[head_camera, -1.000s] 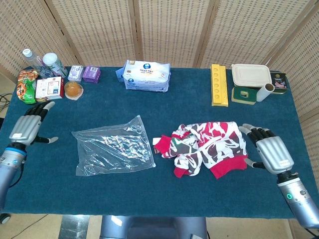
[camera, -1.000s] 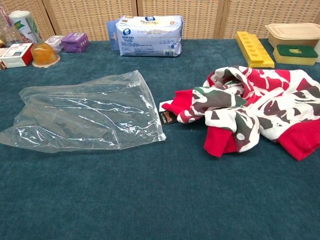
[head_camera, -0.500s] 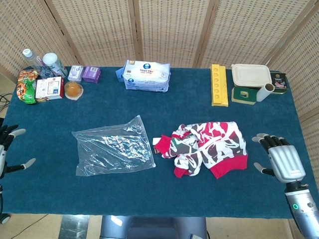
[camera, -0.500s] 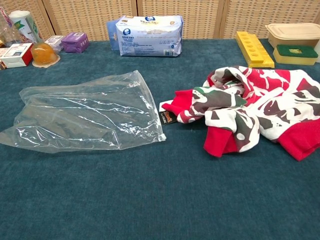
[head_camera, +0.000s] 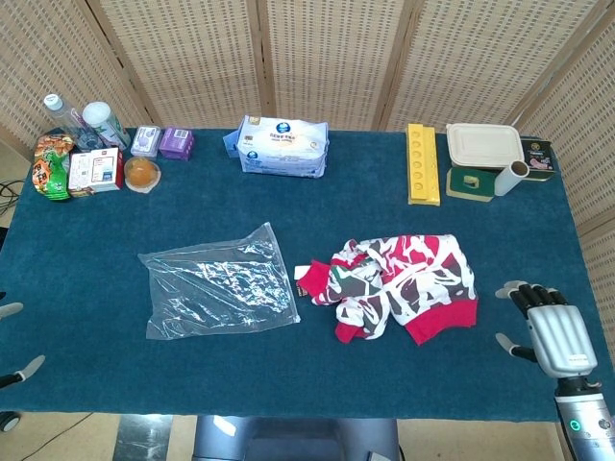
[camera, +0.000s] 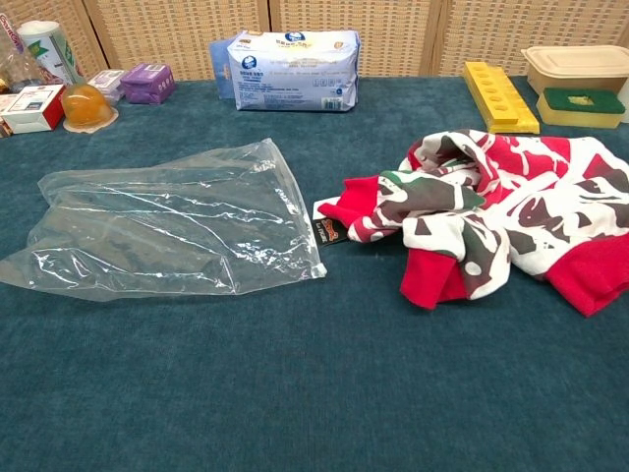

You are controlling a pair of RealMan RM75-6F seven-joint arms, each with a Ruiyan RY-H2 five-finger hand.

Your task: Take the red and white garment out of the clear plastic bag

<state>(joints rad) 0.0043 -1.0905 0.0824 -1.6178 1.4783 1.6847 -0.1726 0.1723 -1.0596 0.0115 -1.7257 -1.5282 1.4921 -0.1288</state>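
Blue table [head_camera: 317,375] carries the red and white garment [head_camera: 399,283] lying crumpled outside, beside the flat clear plastic bag [head_camera: 219,294]. Right hand [head_camera: 550,328] is spread, empty. Left hand [head_camera: 12,346] is cut off at the frame edge; it is open and empty.

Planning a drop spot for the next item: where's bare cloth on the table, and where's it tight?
Free: the whole front strip below the clear plastic bag and the garment; also the middle band between them and the wipes pack. Narrow gap between bag and garment. Crowded: back left corner around the red box, back right around the yellow tray and the lidded container.
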